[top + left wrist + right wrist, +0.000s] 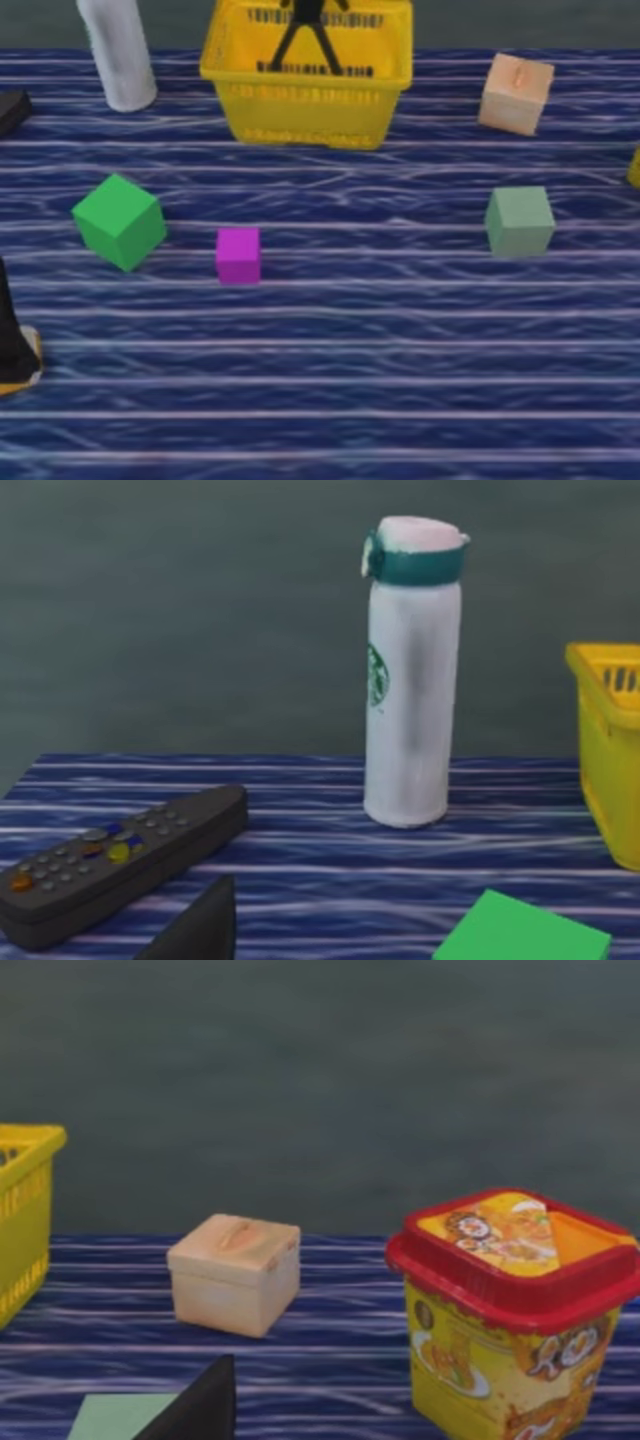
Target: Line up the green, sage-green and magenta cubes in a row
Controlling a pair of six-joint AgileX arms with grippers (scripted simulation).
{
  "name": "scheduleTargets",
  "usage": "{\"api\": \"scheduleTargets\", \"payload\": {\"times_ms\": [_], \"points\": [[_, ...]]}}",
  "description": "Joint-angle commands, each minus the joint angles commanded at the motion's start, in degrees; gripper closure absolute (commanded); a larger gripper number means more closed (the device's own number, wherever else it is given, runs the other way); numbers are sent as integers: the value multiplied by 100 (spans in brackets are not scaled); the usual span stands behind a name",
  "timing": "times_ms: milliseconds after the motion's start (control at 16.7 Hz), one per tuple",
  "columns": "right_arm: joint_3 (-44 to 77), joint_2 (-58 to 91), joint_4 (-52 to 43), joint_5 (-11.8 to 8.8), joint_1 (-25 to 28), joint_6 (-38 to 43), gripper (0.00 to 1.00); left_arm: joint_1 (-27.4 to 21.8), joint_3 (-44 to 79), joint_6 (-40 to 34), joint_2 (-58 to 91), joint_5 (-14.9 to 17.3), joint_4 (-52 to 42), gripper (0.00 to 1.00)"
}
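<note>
The bright green cube (118,222) stands at the left of the table, turned at an angle, and its corner shows in the left wrist view (525,935). The smaller magenta cube (238,255) sits just to its right. The sage-green cube (520,221) is far off at the right, and part of it shows in the right wrist view (115,1417). My left gripper (15,355) hangs at the table's left edge, below the green cube and apart from it. Of my right gripper (200,1410) only a dark tip shows, in the right wrist view.
A yellow basket (310,70) stands at the back middle, with a white bottle (118,55) and a dark remote (120,860) at the back left. At the back right are a peach-tan box (515,93) and a yellow tub with a red lid (515,1310).
</note>
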Motion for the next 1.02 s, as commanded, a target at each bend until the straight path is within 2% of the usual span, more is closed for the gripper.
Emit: {"api": "scheduleTargets", "payload": {"times_ms": [240,480,720,1020], "points": [[0,0,0,0,0,0,0,-38,172,-44,174,-6,-118,0],[0,0,0,0,0,0,0,-282,1221,-286,1245,-6,-774,0],[0,0,0,0,0,0,0,-688,2960,-673,3269,9,-1846,0],[0,0,0,0,0,0,0,-1274,5470,-1261,6628,27,-3500,0]]}}
